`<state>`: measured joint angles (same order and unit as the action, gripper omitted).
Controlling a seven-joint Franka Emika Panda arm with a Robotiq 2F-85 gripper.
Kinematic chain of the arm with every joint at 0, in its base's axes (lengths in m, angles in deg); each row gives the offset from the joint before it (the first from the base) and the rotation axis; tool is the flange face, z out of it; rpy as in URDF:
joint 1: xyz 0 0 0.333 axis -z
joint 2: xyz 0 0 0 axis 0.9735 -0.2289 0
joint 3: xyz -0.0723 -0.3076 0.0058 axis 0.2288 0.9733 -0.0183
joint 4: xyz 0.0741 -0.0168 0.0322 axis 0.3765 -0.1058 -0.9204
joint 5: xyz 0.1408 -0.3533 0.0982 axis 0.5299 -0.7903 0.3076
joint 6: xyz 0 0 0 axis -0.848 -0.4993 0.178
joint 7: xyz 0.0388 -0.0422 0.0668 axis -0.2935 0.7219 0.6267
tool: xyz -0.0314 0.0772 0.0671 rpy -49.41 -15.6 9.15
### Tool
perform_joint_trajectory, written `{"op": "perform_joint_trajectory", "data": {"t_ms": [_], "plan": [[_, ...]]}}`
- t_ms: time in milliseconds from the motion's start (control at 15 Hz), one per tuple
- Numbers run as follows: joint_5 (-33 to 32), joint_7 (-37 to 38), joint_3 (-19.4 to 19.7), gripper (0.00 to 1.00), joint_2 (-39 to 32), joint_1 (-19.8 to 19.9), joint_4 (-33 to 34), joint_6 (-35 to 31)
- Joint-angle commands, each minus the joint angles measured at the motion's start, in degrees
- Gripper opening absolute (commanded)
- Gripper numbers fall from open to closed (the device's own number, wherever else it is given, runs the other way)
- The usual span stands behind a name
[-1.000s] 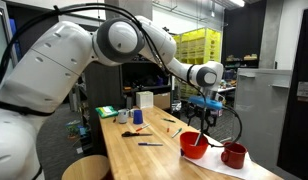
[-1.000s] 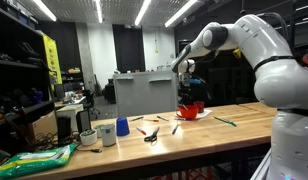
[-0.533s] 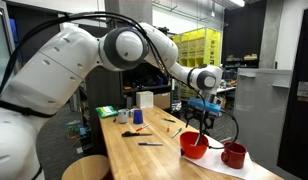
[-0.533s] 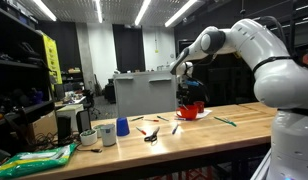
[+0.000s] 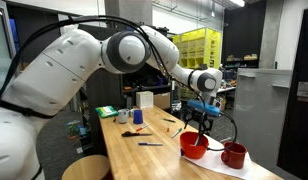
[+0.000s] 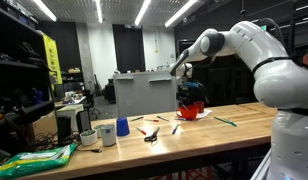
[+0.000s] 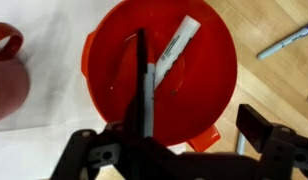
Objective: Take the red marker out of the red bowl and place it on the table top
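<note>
The red bowl fills the wrist view and stands on the table top. The red marker, with a pale end, lies slanted inside it next to a dark pen. My gripper is open and empty, hovering right above the bowl with its fingers on either side. In both exterior views the gripper hangs just over the bowl near the end of the light-wood table top.
A red mug stands beside the bowl. A blue marker lies on the wood nearby. Scissors, a blue cup, a white cup, several pens and a green marker lie along the table.
The arm's elbow has shifted a little and the gripper has sunk slightly over the bowl. The marker and pen have not moved.
</note>
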<state>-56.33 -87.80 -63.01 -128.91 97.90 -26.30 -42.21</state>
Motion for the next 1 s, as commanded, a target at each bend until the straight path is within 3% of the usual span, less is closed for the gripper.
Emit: {"op": "perform_joint_trajectory", "data": {"t_ms": [0, 933], "plan": [[1.0, 0.3, -1.1, 1.0, -0.8, 0.9, 1.5, 2.1], [0.9, 0.3, -1.9, 1.0, -1.5, 0.5, 1.7, 3.2]]}}
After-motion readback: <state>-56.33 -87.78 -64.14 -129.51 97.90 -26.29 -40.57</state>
